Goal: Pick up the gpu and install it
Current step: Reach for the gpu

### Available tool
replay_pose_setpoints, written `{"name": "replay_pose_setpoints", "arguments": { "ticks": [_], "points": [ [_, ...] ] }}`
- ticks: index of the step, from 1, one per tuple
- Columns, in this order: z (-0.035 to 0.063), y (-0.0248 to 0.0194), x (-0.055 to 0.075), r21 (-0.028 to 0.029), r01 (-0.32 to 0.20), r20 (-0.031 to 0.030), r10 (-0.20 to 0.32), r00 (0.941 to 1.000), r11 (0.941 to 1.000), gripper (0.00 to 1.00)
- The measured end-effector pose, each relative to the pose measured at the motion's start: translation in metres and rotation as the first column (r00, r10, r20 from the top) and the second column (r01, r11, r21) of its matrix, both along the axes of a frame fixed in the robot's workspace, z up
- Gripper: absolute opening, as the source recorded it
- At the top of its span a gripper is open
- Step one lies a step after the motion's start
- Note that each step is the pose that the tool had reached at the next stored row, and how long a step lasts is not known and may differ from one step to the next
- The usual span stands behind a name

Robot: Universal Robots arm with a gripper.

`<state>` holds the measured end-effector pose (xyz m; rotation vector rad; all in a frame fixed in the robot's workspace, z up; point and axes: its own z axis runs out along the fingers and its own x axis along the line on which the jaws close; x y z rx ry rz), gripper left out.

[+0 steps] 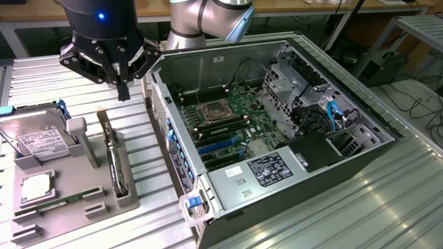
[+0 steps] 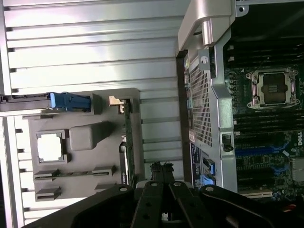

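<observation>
The gpu stands edge-on as a thin dark slab in a slot of the grey holder on the exterior view's left. In the wrist view the gpu is a narrow green-edged strip with its silver bracket at one end. My gripper hangs above the far end of the holder, between it and the open computer case. Its fingers are shut together with nothing between them. In the wrist view the gripper sits beside the gpu's near end, apart from it.
The holder also carries a silver hard drive, a square processor and a narrow memory stick. The case lies open with its motherboard and blue slots exposed. A ribbed metal table lies under everything.
</observation>
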<state>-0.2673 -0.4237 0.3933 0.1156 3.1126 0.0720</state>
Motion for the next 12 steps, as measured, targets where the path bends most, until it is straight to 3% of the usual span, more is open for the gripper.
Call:
{"name": "replay_pose_setpoints", "arguments": {
  "ticks": [12],
  "points": [
    [0.0000,-0.0030,-0.024,0.0000,-0.008,0.0001,0.008,1.0000,1.0000,0.11]
  ]
}}
